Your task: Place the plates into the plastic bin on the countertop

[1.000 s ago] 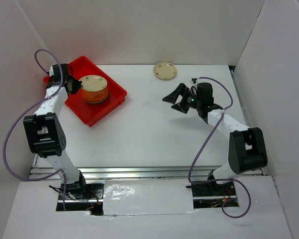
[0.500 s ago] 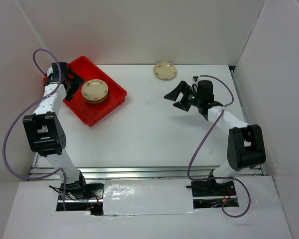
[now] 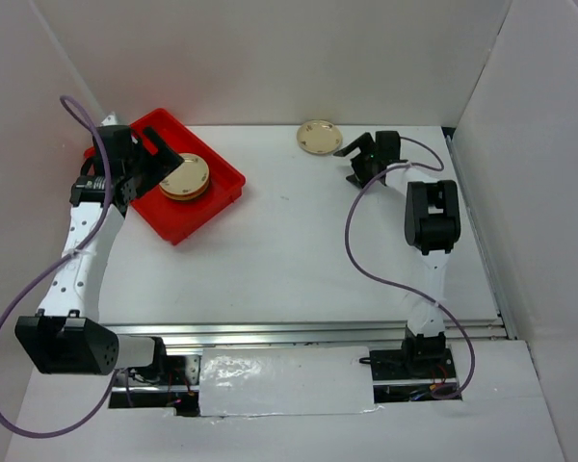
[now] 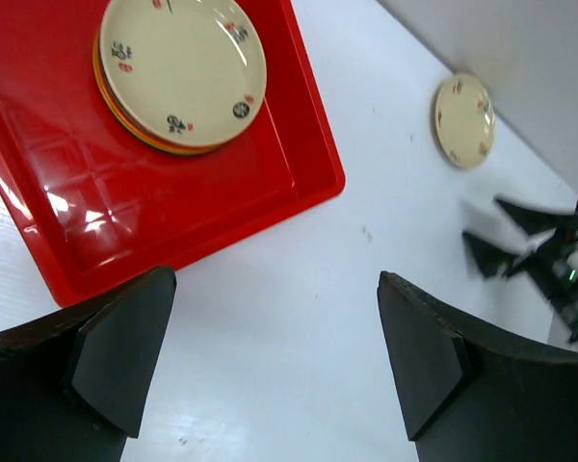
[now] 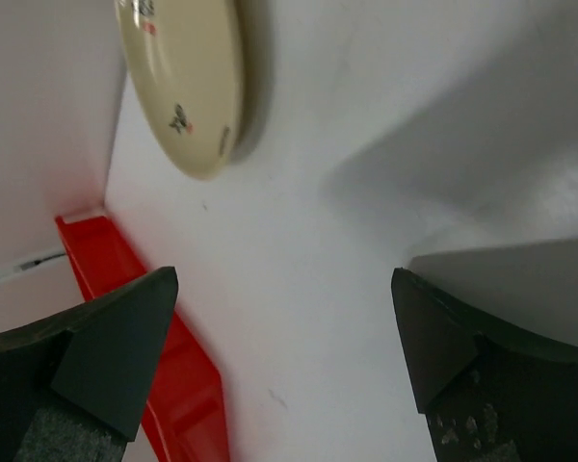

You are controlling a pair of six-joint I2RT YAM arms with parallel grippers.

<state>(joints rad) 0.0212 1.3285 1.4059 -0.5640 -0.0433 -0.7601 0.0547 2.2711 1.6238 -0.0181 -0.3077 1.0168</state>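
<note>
Top external view: a stack of glossy round plates (image 3: 184, 176), a beige patterned one uppermost, sits in the shallow red plastic bin (image 3: 188, 219) at upper left. The left gripper (image 3: 152, 162) hangs over it, jaws wide and empty. One beige plate (image 3: 319, 137) lies on the white countertop (image 3: 289, 250) at upper centre. The right gripper (image 3: 354, 164), spread wide and empty, stands just beside it, probably lined up for pickup.

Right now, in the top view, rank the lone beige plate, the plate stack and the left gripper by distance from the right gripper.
1. Lone beige plate, just left of the right gripper, near the back wall.
2. Plate stack, inside the red bin across the table.
3. Left gripper, over the bin's left side, beyond the stack.
</note>
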